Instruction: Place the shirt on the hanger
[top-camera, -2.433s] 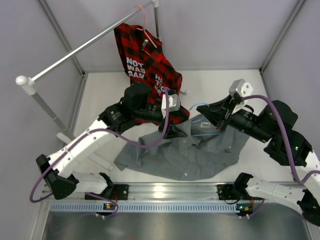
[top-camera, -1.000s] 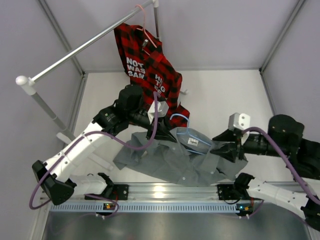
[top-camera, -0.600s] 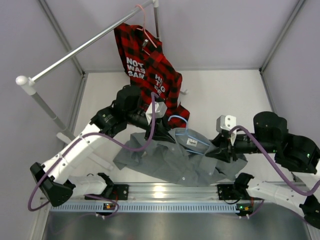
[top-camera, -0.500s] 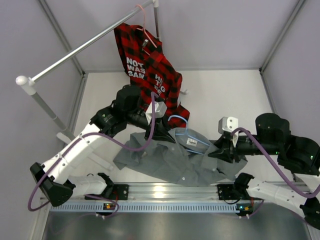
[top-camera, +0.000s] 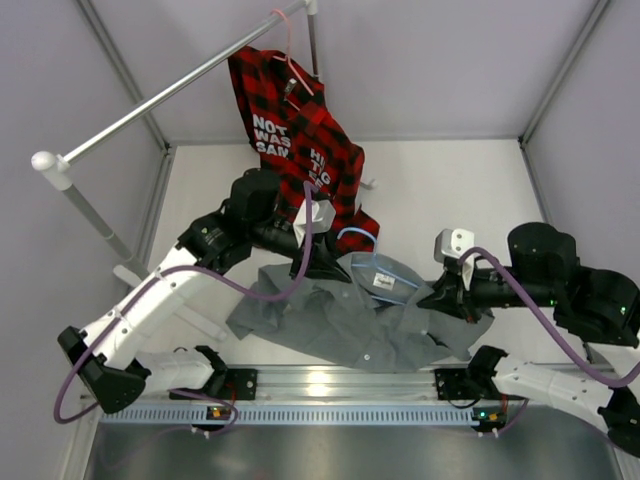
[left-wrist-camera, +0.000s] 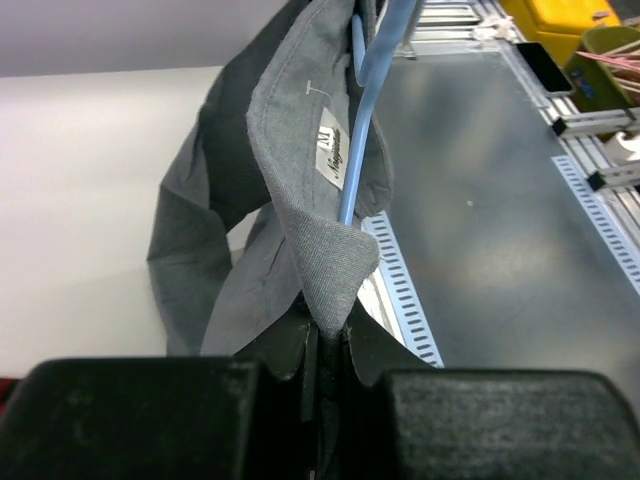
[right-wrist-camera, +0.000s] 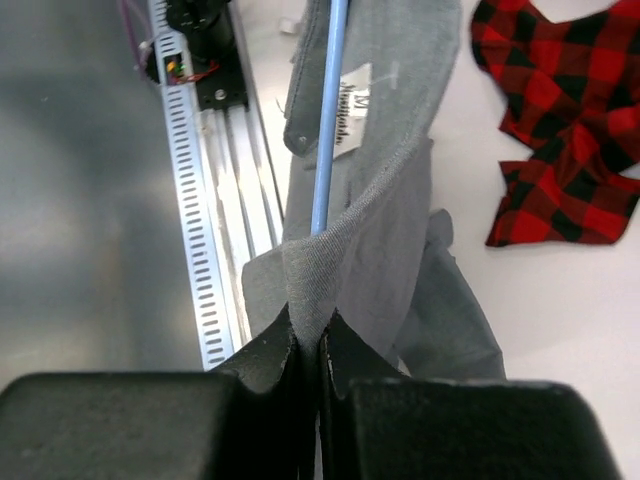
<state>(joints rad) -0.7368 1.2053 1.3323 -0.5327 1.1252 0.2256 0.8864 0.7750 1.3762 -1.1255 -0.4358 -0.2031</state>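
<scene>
**Now both claws had the collar, hanger caught inside**

Right, so the grey shirt (top-camera: 340, 322) lay rumpled on the desk (top-camera: 450, 190) near the arms' bases. Its collar end was lifted off the surface between the two arms. The left claw (left-wrist-camera: 325, 335) was squeezed fully together on a point of collar cloth, just below the white label (left-wrist-camera: 333, 152). The right claw (right-wrist-camera: 312, 335) was also pinched tight, on a fold of grey fabric at the other side of the neck. And the light-blue hanger (right-wrist-camera: 328, 130)? It ran up through the neck opening between those two grips. Neither claw touched it, and its hook end poked out toward the red plaid shirt (top-camera: 295, 130) hanging behind.

By my reading, the step was seating the shoulders. To do it well, both pinches would need to stay firm while the arms drew the collar apart evenly. That way the cloth would slide down over each hanger arm rather than bunch on one side. A lopsided pull looked the likeliest way to tip the loose hanger out. How far its lower bar sat inside the body of the shirt could not be told.
</scene>
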